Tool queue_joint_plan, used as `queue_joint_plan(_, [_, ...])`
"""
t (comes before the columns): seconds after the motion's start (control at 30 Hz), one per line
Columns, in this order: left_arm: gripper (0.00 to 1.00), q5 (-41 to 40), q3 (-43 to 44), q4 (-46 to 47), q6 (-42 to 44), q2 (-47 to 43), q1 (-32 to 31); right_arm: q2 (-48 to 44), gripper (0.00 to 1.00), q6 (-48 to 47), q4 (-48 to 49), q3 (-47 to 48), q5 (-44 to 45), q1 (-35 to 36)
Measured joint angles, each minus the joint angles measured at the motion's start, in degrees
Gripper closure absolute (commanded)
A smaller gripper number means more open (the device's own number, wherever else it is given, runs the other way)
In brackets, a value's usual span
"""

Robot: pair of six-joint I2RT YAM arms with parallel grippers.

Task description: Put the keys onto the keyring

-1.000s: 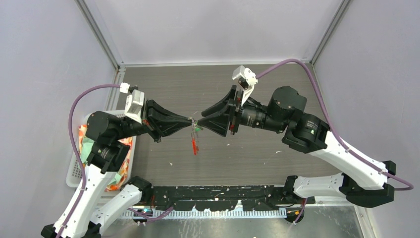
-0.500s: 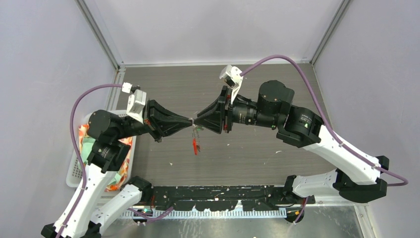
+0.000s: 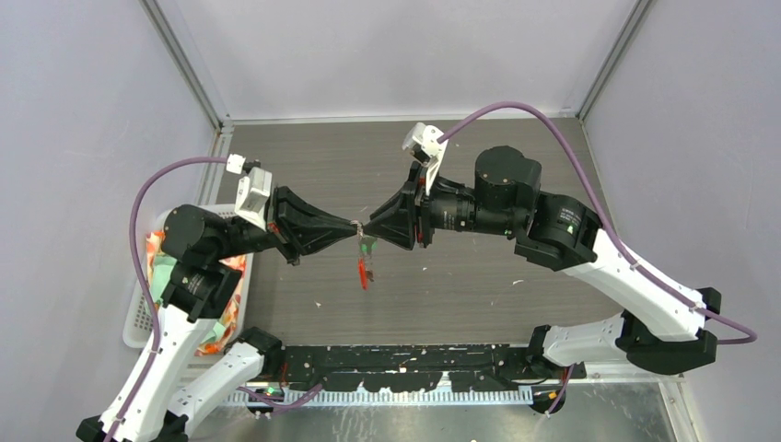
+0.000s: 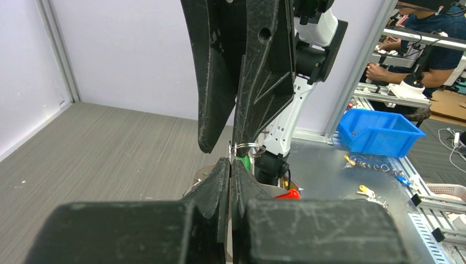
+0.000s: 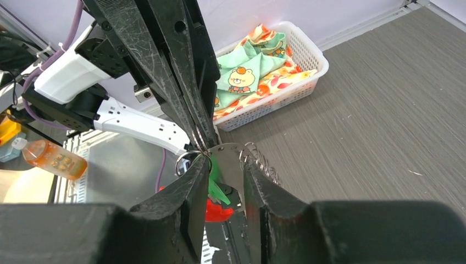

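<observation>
Two robot arms are meeting tip to tip in mid-air over the middle of the grey wood-grain table (image 3: 479, 285). The left gripper (image 3: 353, 224) is clamping its jaws tight on the keyring (image 4: 244, 147), a thin silver loop pinched right at the fingertips. The right gripper (image 3: 368, 226) is coming in from the opposite side with its jaws standing partly apart. A flat silver piece (image 5: 228, 159) is sitting in the gap, though it cannot be told whether it is being pinched. The green-headed key (image 3: 368, 245) is dangling just under the two tips, and the red strip (image 3: 362, 273) is hanging lower still. Bare table is lying open beneath and beyond the grippers up to the back wall, while side walls are closing in both flanks. A white basket (image 5: 308, 52) of printed cloth (image 5: 242, 77), one patch showing a cartoon bear, is sitting at the table's left edge. Off the table, an orange bottle (image 5: 52, 158) is carrying a label too small to read.
</observation>
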Motion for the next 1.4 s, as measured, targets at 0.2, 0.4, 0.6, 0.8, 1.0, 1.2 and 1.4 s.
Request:
queue_joint_plan(0.2, [1.0,0.31,0.0,0.07,0.13,0.0,0.0,1.01,0.6,-2.4,-4.68,4.9,0.52,-0.09])
queue_joint_plan(0.4, [1.0,0.37,0.0,0.07,0.15,0.0,0.0,1.03,0.6,-3.17,-4.76,6.73,0.07,-0.09])
queue_joint_plan(0.6, [1.0,0.42,0.0,0.07,0.17,-0.02,0.0,2.89,0.62,-3.08,-4.68,6.73,-0.98,-0.09])
queue_joint_plan(0.8, [1.0,0.42,0.0,-0.09,0.2,-0.04,0.0,3.61,0.65,-2.89,-3.93,6.73,-1.7,-0.09])
queue_joint_plan(1.0, [1.0,0.42,0.0,-0.11,0.2,-0.28,0.0,3.72,0.68,-2.75,-3.52,6.69,-2.21,-0.09])
queue_joint_plan(1.2, [1.0,0.39,0.0,-0.11,0.2,-0.33,0.0,3.72,0.68,-2.78,-3.78,5.79,-2.93,-0.09])
queue_joint_plan(1.4, [1.0,0.39,0.0,-0.33,0.17,-0.33,0.0,3.72,0.68,-2.78,-4.63,4.87,-3.89,-0.09])
